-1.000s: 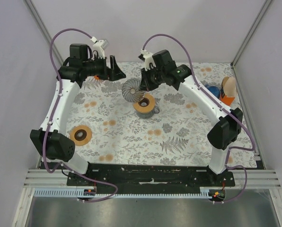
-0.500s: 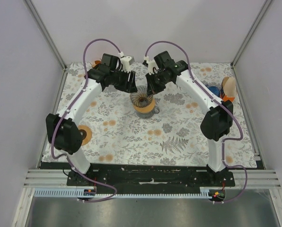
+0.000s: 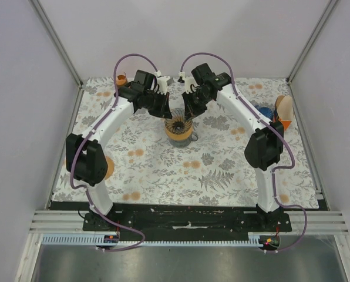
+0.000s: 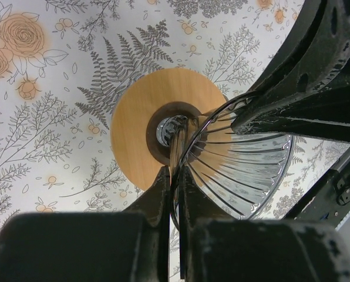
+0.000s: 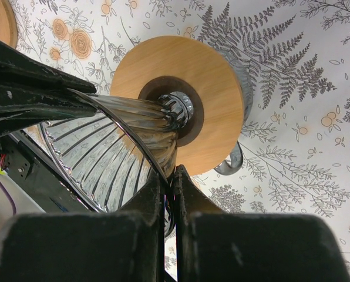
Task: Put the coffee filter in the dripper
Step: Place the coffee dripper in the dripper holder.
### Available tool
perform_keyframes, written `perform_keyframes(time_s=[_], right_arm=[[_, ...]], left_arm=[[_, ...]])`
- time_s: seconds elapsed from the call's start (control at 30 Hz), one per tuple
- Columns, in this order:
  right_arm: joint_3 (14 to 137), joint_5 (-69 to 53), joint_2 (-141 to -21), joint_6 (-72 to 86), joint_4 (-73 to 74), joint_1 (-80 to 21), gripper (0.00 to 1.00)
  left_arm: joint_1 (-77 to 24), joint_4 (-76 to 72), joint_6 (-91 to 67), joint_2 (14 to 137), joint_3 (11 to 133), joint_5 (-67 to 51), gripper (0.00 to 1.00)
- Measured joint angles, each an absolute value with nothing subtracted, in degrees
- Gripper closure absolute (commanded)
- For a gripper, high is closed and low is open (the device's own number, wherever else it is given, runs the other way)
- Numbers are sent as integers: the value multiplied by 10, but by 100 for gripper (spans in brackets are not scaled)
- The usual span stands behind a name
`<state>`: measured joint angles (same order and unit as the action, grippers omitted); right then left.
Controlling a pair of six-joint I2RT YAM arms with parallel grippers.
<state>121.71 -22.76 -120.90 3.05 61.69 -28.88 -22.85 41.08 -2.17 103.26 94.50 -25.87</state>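
Together, both pincers grip the filter as it sits in the dripper.
Across the flower-print bench (image 3: 222,170), the two arms arch inward and meet at its far middle. The dripper (image 4: 134,129) stands there: a round, pale wood collar with a dark centre hole, sitting on a grey cup with a handle. The filter (image 4: 239,176) is a see-through, shiny cone, fluted with fine ribs that run from a thin dark rim down to a narrow tip. Its mouth faces up and its tip is down in the collar's hole, beside a shiny metal fitting. The left pincer (image 4: 174,176) is clenched on the left side of the rim. The right pincer (image 5: 170,176) is clenched on the rim opposite, so the two nearly face each other across the cone.
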Motion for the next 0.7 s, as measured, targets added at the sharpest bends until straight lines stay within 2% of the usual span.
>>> perform_keyframes(time_s=[0.7], right_arm=[[1247, -242, -1265, 54, 616, -266, 100]], left_arm=[[-212, 388, -47, 1111, 978, -302, 98]])
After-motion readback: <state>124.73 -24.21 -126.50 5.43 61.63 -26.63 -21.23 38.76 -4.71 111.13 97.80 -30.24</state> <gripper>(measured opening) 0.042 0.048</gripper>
